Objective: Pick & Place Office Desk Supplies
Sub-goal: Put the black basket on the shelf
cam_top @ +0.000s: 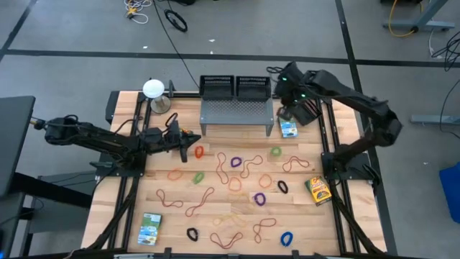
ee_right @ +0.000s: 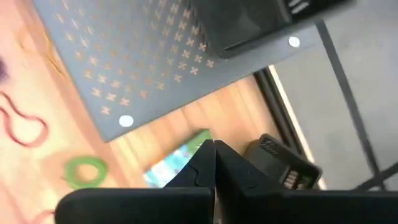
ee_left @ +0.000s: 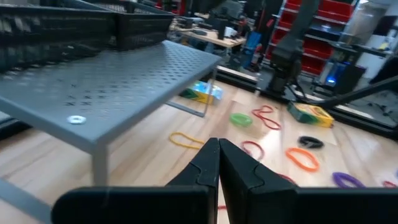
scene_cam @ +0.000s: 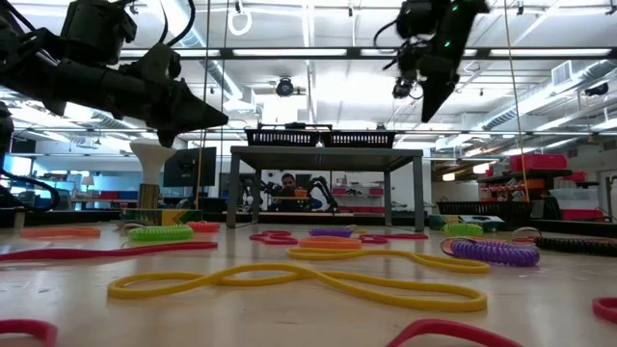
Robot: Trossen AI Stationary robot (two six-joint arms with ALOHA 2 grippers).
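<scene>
A perforated metal shelf (cam_top: 236, 113) is set at the table's far edge, with two mesh trays (cam_top: 234, 86) placed side by side on its rear. A white ball on a stand (cam_top: 153, 89) is found to its left, a card box (cam_top: 288, 129) beside its right legs. Rubber-band loops (cam_top: 237, 162) are scattered in front.

Left gripper (cam_top: 195, 152) closed, arm stretched level over the table, right gripper (cam_top: 286, 115) closed, arm bent, pointing down.
</scene>
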